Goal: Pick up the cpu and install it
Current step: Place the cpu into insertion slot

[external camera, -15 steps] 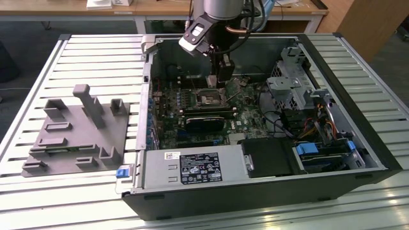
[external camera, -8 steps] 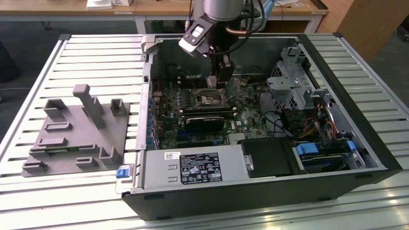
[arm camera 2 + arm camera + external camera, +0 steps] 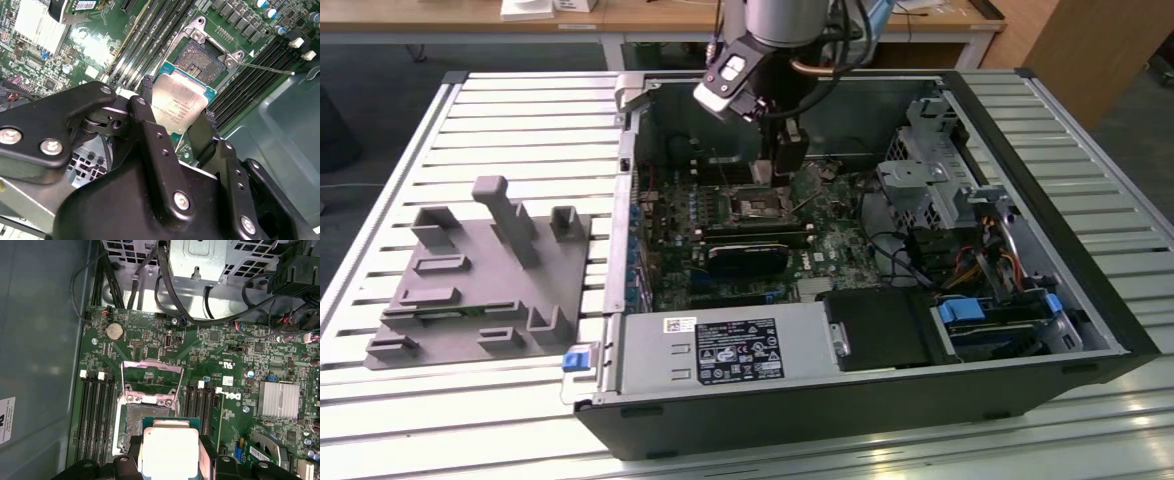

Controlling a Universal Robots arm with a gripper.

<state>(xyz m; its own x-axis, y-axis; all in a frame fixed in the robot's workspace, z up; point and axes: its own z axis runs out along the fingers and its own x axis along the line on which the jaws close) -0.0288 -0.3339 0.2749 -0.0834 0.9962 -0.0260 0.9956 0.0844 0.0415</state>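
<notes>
A grey plastic fixture [image 3: 480, 285] with tall posts stands on the slatted desk [image 3: 520, 110], well off to the exterior view's left of the socket [image 3: 754, 207]. Next comes the open computer case [image 3: 854, 410], lying on its side. Its power box [image 3: 720, 352] sits at the front, away from the socket, and wears a black and white label full of small print and marks.

The socket is in the middle of the green board [image 3: 834, 255], and its metal frame [image 3: 151, 375] stands open. The tool [image 3: 781, 178] hangs right over the socket. In both wrist views its two black fingers [image 3: 155, 140] squeeze the cpu [image 3: 177, 102], one on each side. The cpu's shiny top faces up and has tiny grey writing on it. It sits just over one edge of the socket; I cannot tell if it touches.

A white sticker [image 3: 228, 381] with writing lies on the board near the socket. To the exterior view's right of the socket are a metal cage [image 3: 921, 180] and coloured cables [image 3: 981, 262].
</notes>
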